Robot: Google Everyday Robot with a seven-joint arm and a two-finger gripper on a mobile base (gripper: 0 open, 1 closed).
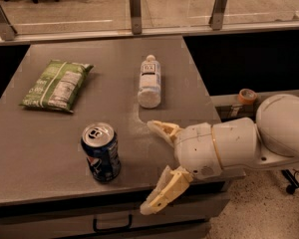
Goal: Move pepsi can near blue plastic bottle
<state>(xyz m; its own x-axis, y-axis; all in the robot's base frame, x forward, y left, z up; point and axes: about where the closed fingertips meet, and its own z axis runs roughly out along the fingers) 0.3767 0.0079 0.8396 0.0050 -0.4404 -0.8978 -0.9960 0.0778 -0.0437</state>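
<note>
The pepsi can (101, 153) stands upright near the front edge of the grey table (45, 138), dark blue with a silver top. The blue plastic bottle (150, 81) lies on its side further back, around the table's middle, cap pointing away. My gripper (154, 166) is to the right of the can at about its height, over the table's front right part. It is open and empty, with one cream finger (164, 130) over the table and the other (164, 191) out past the front edge. A gap remains between it and the can.
A green snack bag (57, 85) lies at the table's back left. A glass barrier with metal posts (135, 5) runs behind the table. A drawer handle (112, 225) shows below the front edge. A roll of tape (247, 95) sits on a ledge at the right.
</note>
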